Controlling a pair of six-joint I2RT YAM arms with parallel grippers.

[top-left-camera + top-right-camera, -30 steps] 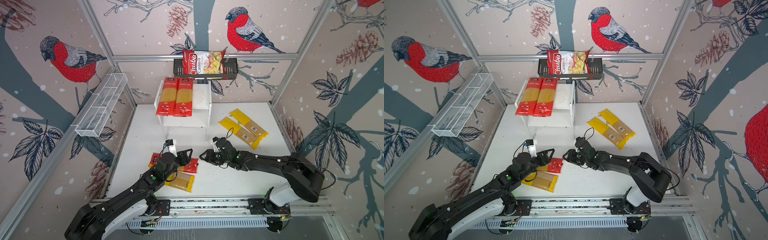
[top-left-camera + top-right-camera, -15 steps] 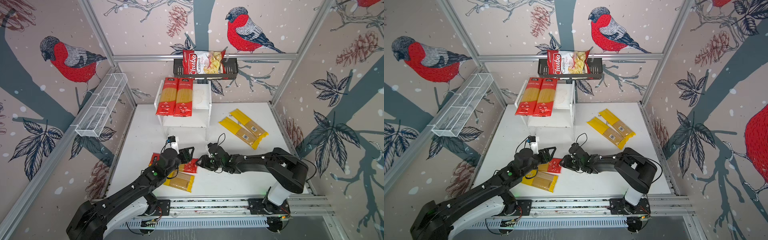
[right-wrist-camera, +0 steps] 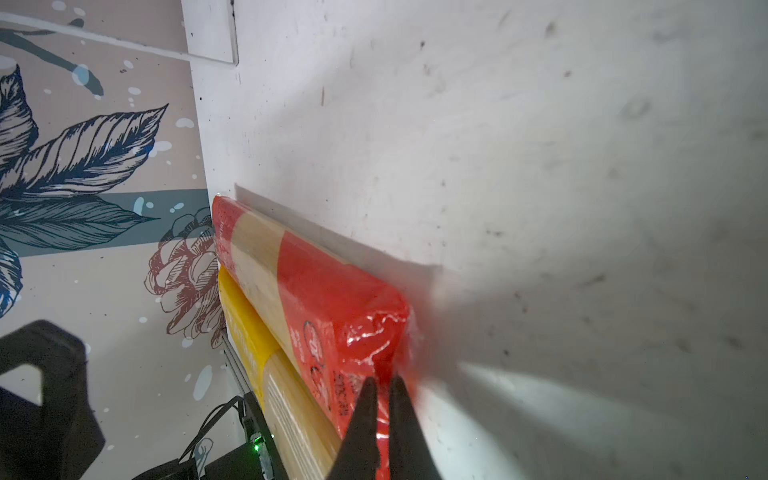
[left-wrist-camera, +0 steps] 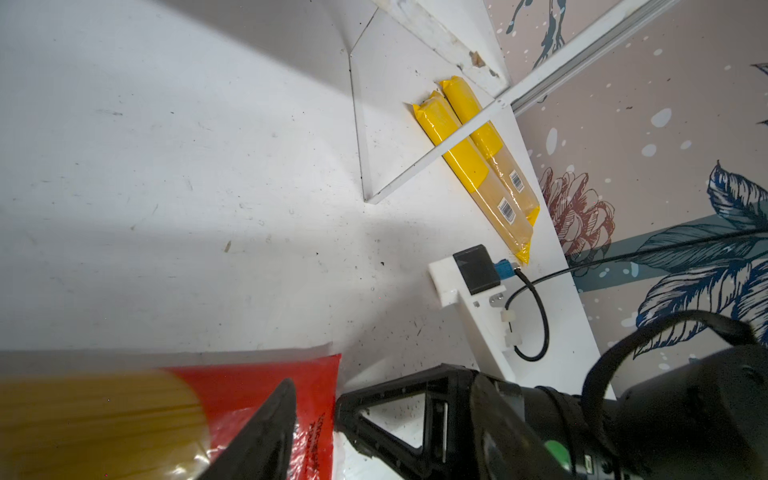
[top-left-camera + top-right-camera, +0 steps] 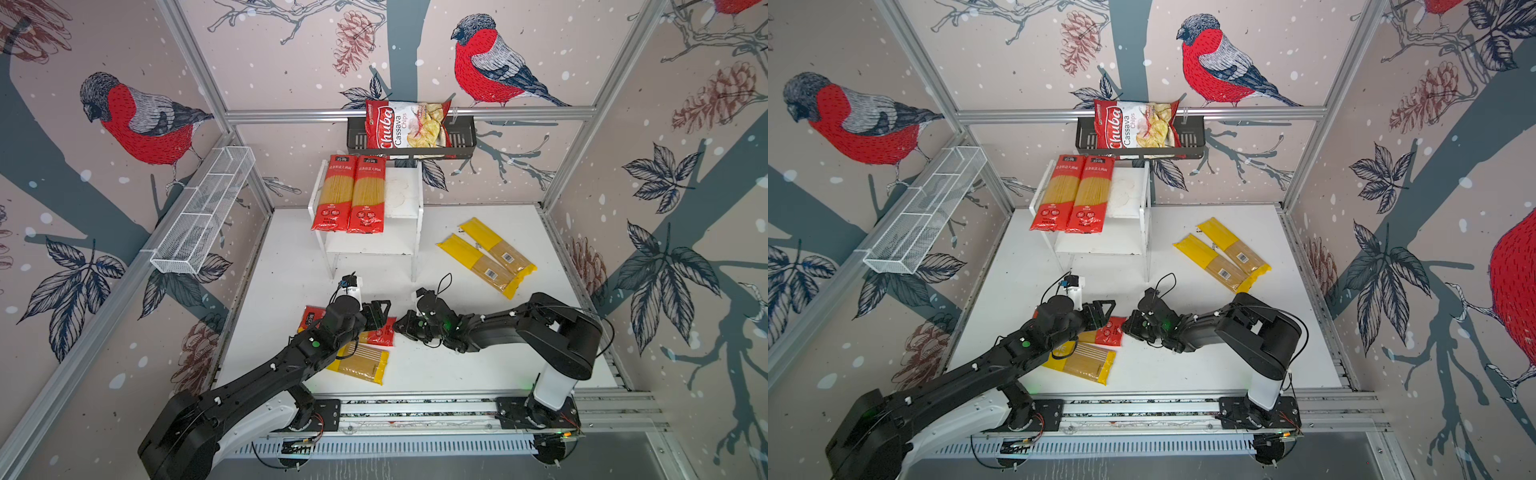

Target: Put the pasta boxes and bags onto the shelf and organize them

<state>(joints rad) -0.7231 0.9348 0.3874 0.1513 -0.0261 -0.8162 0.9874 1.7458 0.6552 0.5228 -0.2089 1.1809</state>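
Right gripper (image 3: 384, 388) pinches red packet (image 3: 316, 291)
Half open a second ago, its jaws have shut on the packet's crimped end near the worktop's (image 5: 436, 374) front edge; left gripper (image 4: 316, 405) stays spread above it.

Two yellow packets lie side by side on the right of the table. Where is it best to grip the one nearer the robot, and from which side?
Probably its front end seal, approached low from the front right. The near packet lies flat with the far packet against one long side, leaving no gap for a jaw there; that end sticks out free.
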